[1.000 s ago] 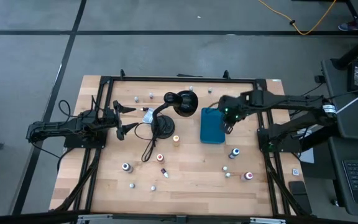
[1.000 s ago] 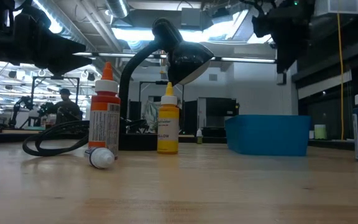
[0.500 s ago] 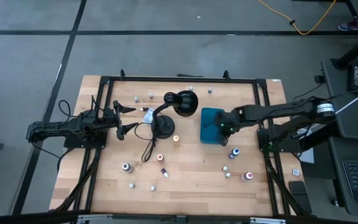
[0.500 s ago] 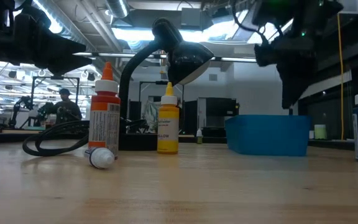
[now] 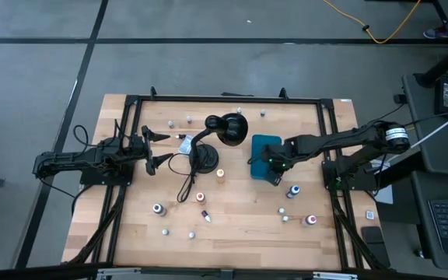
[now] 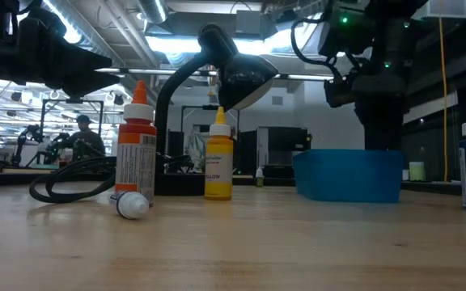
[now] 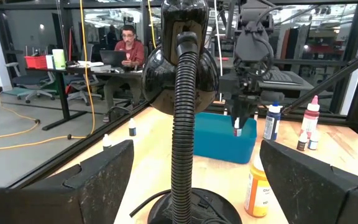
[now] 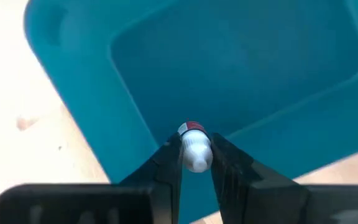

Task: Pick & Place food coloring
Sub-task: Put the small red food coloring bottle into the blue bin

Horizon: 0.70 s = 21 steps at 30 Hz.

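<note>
- While poised over the teal box, right gripper with fingers clamped on 1 small white-capped bottle, held just above the box's inside.
- Left gripper near the lamp, fingers spread wide, holding nothing.
- Other bottles scattered across the surface.

Overhead, table-level, 2 wrist views
</note>
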Each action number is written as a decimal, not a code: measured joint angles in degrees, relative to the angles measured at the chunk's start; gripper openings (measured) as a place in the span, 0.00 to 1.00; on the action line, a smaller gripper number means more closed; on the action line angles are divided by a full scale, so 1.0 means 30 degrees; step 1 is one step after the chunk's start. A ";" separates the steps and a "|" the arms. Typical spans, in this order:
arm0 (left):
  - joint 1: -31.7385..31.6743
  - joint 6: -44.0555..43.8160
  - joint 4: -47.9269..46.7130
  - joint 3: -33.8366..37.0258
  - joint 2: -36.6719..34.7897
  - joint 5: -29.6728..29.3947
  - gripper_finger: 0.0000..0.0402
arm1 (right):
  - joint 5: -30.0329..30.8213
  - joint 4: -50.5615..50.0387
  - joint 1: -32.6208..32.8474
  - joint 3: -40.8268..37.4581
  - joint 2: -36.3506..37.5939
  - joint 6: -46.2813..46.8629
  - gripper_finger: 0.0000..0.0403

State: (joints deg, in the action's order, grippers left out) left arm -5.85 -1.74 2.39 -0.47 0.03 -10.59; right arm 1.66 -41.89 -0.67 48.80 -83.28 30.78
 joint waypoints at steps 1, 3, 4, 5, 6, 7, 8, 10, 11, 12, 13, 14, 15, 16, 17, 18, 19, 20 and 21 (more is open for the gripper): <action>0.0000 0.0000 0.0007 0.0000 0.0000 0.0000 0.86 | -0.0048 0.0143 0.0079 0.0000 -0.0162 -0.0019 0.18; 0.0007 -0.0006 0.0004 -0.0001 0.0004 0.0000 0.86 | -0.0099 0.0179 0.0239 0.0000 -0.0495 -0.0328 0.18; 0.0007 -0.0006 0.0000 -0.0002 0.0002 0.0000 0.86 | -0.0108 0.0202 0.0324 0.0000 -0.0612 -0.0429 0.18; 0.0005 0.0000 0.0005 -0.0002 0.0000 0.0000 0.86 | -0.0106 0.0199 0.0388 0.0000 -0.0699 -0.0496 0.18; 0.0006 -0.0004 0.0006 0.0000 0.0001 0.0000 0.86 | -0.0106 0.0199 0.0423 0.0000 -0.0742 -0.0684 0.18; 0.0005 0.0000 0.0002 -0.0005 0.0007 0.0000 0.86 | -0.0106 0.0197 0.0438 0.0000 -0.0746 -0.0874 0.18; 0.0007 0.0000 0.0005 0.0000 0.0002 0.0000 0.86 | -0.0106 0.0192 0.0444 0.0000 -0.0746 -0.0995 0.18; 0.0007 0.0000 0.0006 -0.0001 0.0000 0.0000 0.86 | -0.0106 0.0184 0.0438 0.0000 -0.0746 -0.1323 0.18; 0.0000 0.0000 0.0000 -0.0007 0.0000 0.0000 0.86 | -0.0106 0.0184 0.0438 0.0000 -0.0746 -0.1447 0.18; 0.0001 -0.0001 0.0000 -0.0007 0.0001 0.0000 0.86 | -0.0100 0.0188 0.0438 0.0000 -0.0746 -0.1582 0.18; 0.0007 0.0000 0.0001 -0.0003 0.0000 0.0000 0.86 | -0.0106 0.0174 0.0438 0.0000 -0.0746 -0.1841 0.18; 0.0003 0.0000 0.0003 -0.0005 0.0003 0.0000 0.86 | -0.0099 0.0160 0.0438 0.0000 -0.0746 -0.1963 0.18; 0.0007 0.0000 0.0000 -0.0003 0.0004 0.0000 0.86 | -0.0099 0.0149 0.0438 0.0000 -0.0746 -0.2069 0.18; 0.0002 0.0000 0.0002 0.0000 0.0000 0.0000 0.86 | -0.0099 0.0120 0.0438 0.0000 -0.0746 -0.2258 0.18; 0.0003 0.0000 0.0000 -0.0005 0.0007 0.0000 0.86 | -0.0099 0.0087 0.0438 0.0000 -0.0746 -0.2376 0.18; 0.0007 0.0000 0.0000 -0.0003 0.0005 0.0000 0.86 | -0.0099 0.0061 0.0438 0.0000 -0.0746 -0.2460 0.18; 0.0005 0.0000 0.0003 -0.0004 0.0000 0.0000 0.86 | -0.0099 0.0060 0.0438 0.0000 -0.0746 -0.2529 0.18; 0.0001 0.0000 0.0000 -0.0007 0.0001 0.0000 0.86 | -0.0099 0.0041 0.0438 0.0000 -0.0746 -0.2694 0.18; 0.0004 0.0000 0.0007 0.0000 0.0004 0.0000 0.86 | -0.0099 0.0031 0.0438 0.0000 -0.0746 -0.2876 0.18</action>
State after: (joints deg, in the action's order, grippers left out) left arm -5.84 -1.74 2.41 -0.47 0.04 -10.59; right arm 1.37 -41.80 0.64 48.80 -85.52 22.15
